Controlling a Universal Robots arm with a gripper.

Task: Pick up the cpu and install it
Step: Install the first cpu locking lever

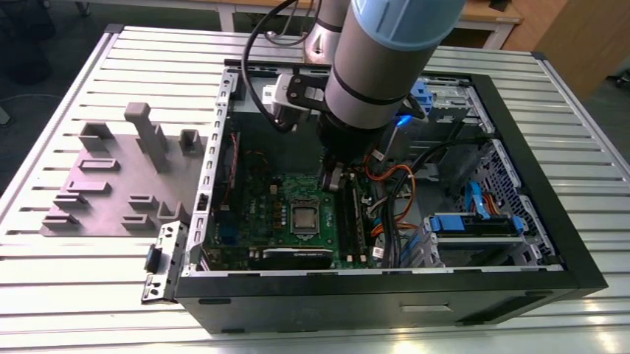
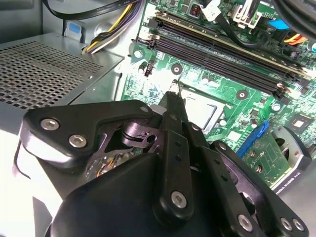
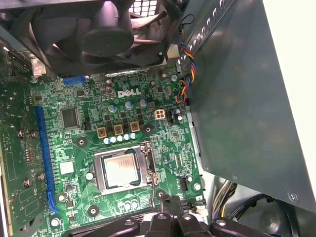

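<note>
Fingers (image 2: 173, 98) pinched together, holding nothing, hovering just beside the socket frame (image 3: 126, 169). cpu (image 3: 120, 169) already sitting in it; install step looks about done.

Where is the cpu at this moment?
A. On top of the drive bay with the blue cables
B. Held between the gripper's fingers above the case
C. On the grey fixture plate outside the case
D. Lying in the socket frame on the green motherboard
D: in the first wrist view the cpu lies flat inside the socket frame on the motherboard, and the exterior view shows it there too, below the gripper.
</note>
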